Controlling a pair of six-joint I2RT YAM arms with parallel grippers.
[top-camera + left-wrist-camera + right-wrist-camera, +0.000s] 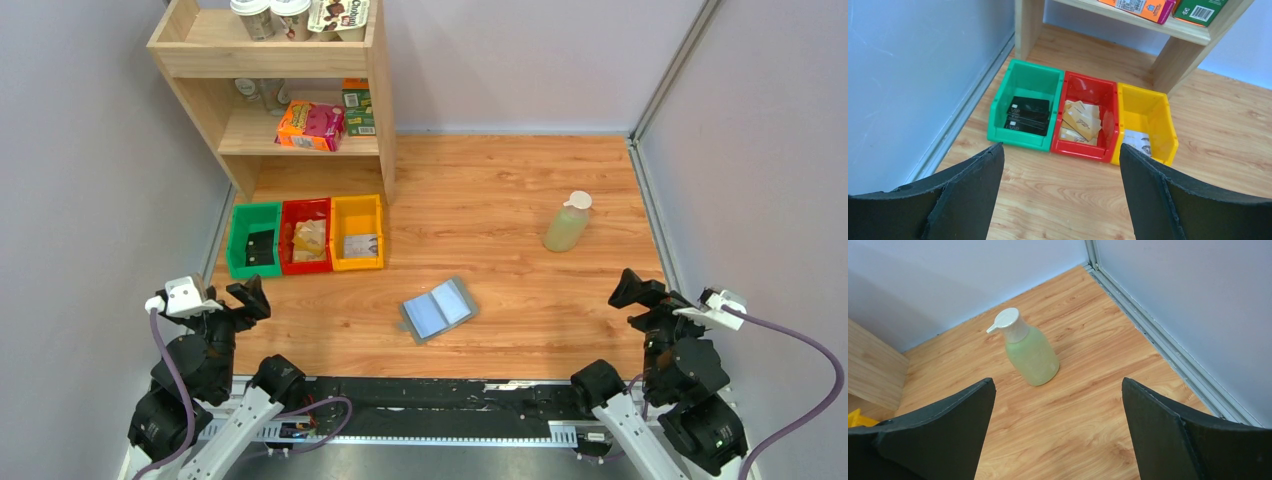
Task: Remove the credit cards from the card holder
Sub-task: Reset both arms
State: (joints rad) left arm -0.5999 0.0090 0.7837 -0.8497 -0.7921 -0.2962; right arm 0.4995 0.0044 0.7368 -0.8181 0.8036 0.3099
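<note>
The card holder (438,310) lies open on the desk (500,190), at 4 o'clock from the red bin (306,267) holding tan cards (1080,120); its slots look empty. Both arms' jaws are spread, gripping nothing, so it would be best to check each slot before stopping.

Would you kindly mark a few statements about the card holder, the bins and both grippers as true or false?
1. The card holder lies open on the table. True.
2. The left gripper is shut on a card. False: it is open and empty.
3. The red bin holds tan cards. True.
4. The green bin stands in the middle of the row. False: the red bin does; the green bin is at one end, the yellow bin at the other.
5. The right gripper grips the bottle. False: it is open, and the bottle stands upright apart from it.
</note>
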